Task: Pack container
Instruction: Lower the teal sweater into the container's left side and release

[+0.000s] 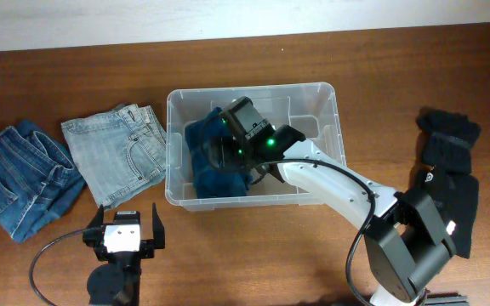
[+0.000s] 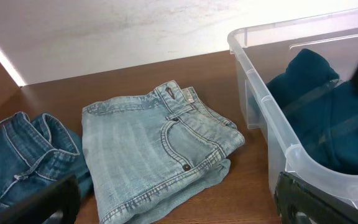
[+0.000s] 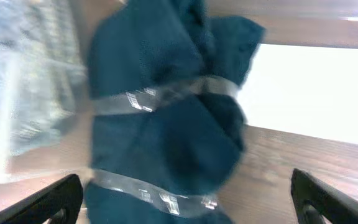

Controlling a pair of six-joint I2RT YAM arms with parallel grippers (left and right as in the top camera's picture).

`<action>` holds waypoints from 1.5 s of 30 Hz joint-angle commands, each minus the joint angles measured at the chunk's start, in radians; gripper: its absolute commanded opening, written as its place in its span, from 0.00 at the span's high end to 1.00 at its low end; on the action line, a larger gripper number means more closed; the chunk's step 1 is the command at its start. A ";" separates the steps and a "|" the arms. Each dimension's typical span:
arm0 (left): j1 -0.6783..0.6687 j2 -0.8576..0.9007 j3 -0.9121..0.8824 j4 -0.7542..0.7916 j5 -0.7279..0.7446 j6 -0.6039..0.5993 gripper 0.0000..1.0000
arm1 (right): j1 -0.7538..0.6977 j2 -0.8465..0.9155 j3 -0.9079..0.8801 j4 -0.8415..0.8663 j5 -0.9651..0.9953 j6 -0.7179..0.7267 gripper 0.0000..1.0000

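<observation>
The surface [image 1: 381, 68] carries all items. The container [image 1: 313, 106] is placed ahead of the left fingers [image 2: 319, 200] and to their right. Its long axis runs across their line of reach. The right fingers [image 3: 53, 198] are positioned inside it, over its left half.

The jeans [image 1: 19, 174] are located ahead of the left fingers and far to their left. The shorts [image 2: 148, 155] are folded directly ahead of the left fingers, just beside the container's left wall. A black garment [image 1: 449, 170] is laid well apart from the container, far to the right of the right fingers and near that arm's base.

A teal garment [image 3: 166, 124] is seen in the container directly below the right fingers, centred between the two tips. Its long axis runs away from the fingers, crosswise to their opening. A white label [image 3: 309, 93] is visible through the floor beside it.

Both sets of fingers are spread wide and released; nothing is held in either.

The teal garment is judged to be packed. Three garments are outside. The shorts are nearer the left arm and the black garment is nearer the right. A pick of the shorts would call for a forward, downward reach, followed by a carry rightward over the rim.
</observation>
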 commanded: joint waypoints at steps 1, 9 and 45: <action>0.005 -0.007 -0.006 0.004 0.010 0.013 0.00 | -0.010 -0.021 0.019 -0.033 0.109 -0.011 0.26; 0.005 -0.007 -0.006 0.004 0.010 0.013 0.00 | -0.028 -0.010 0.019 -0.063 0.165 -0.014 0.87; 0.005 -0.007 -0.006 0.004 0.010 0.013 0.00 | 0.009 0.067 0.018 -0.014 -0.191 -0.011 0.96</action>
